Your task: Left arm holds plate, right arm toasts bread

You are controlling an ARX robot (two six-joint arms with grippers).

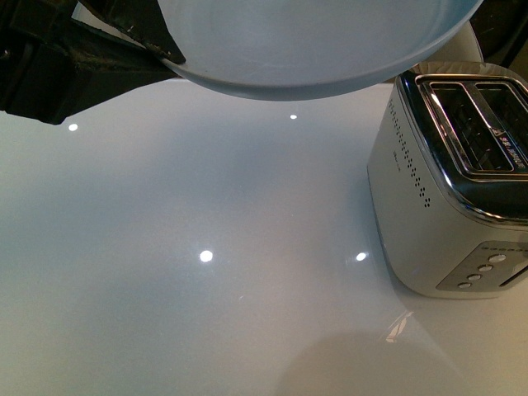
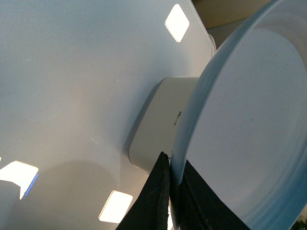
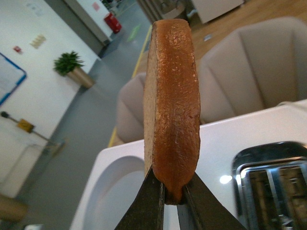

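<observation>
White glossy table, silver toaster standing at its right
Left gripper pinches the pale plate by its rim, lifted clear of the table; right gripper clamps the bread upright near the toaster's slots

Front camera: high on the body, tilted steeply down on the white table; plate close to the lens at top edge, toaster at right. Left wrist camera: sights along the left gripper, plate rim very near, toaster's side beyond. Right wrist camera: sights along the right gripper past the bread, edge-on and close, out into the room. All three share toaster and table.
</observation>
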